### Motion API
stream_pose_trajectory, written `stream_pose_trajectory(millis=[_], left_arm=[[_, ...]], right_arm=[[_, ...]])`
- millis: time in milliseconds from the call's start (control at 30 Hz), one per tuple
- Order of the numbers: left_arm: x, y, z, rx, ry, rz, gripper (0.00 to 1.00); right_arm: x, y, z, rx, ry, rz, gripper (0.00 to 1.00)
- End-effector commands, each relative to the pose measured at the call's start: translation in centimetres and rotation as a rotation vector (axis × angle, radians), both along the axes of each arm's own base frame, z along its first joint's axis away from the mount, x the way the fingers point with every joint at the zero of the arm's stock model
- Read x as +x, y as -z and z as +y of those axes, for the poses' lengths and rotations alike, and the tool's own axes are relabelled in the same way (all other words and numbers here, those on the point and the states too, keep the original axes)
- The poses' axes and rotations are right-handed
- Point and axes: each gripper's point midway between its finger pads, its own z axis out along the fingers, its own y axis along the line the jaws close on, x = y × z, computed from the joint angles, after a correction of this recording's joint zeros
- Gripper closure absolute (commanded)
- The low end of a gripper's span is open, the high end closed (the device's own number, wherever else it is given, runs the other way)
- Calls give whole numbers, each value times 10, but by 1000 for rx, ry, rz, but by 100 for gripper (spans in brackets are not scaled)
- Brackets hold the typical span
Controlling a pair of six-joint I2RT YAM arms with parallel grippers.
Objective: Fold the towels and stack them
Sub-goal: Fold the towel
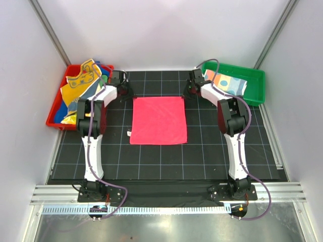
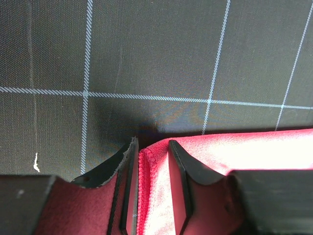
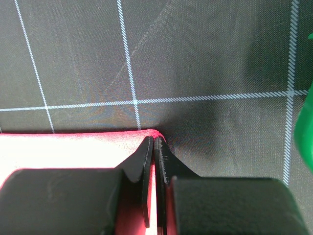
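A plain pink-red towel (image 1: 158, 120) lies spread flat on the black grid mat. My left gripper (image 1: 125, 94) is at its far left corner. In the left wrist view the jaws (image 2: 152, 147) stand a little apart, with the raised hem of the towel (image 2: 254, 152) between them. My right gripper (image 1: 187, 93) is at the far right corner. In the right wrist view (image 3: 154, 142) it is pinched shut on the tip of the towel (image 3: 63, 149). Several other towels (image 1: 81, 83), orange-yellow, blue and green, are heaped in the red tray. A pastel patchwork towel (image 1: 227, 81) lies in the green tray.
The red tray (image 1: 53, 118) stands at the mat's far left, close to my left arm. The green tray (image 1: 255, 88) stands at the far right; its edge shows in the right wrist view (image 3: 305, 142). White walls close in both sides and the back.
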Motion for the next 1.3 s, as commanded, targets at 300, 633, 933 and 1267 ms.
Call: stream_pose_trajectory(millis=[300,633,933,1267], left_arm=[[6,1,-2,-20,3,1,72],[15,-4,-5,-48,-18,-17,100],[25,-35,-11,-84,8,-145,100],[30,-66,-6,-83,37,-223,100]], right_arm=[[15,-12,2,28,2,-47,92],[18,-13,-1,36,4,-55,93],[24,-30,-9,73,8,-116,93],[28,-50,-9,105,-13,-191,93]])
